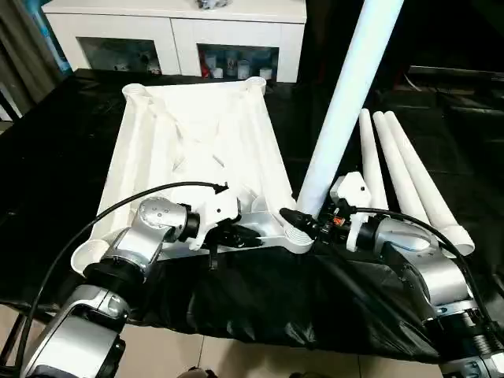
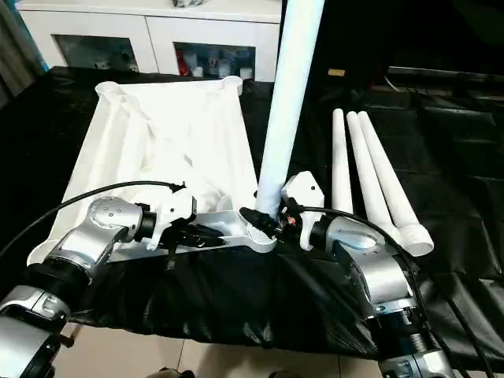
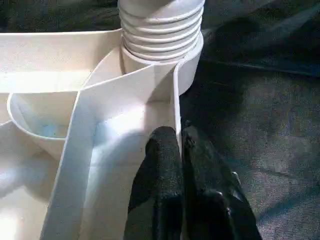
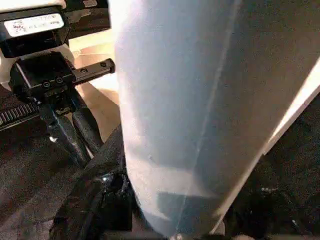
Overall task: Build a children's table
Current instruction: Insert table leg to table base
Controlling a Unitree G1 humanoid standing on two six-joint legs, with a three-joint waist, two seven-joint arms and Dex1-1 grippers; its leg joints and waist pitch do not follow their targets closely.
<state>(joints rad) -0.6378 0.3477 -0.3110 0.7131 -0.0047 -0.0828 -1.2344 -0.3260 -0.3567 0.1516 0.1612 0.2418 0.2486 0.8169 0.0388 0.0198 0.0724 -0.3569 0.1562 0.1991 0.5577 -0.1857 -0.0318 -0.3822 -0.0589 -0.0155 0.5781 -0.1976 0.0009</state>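
Holding upright leg in near corner socket of upturned tabletop on desk, right gripper clamps leg base; left gripper pinches tabletop rim, jaws narrow. Risk: threads cross, leg tilts, tabletop slides.

Both silver forearms reaching forward and angled inward, wrists bent toward each other. Left tool with black fingers pinched together on a thin white rim, pointing toward the right arm. Right tool held partway apart, fingers clasping either side of a white tube.
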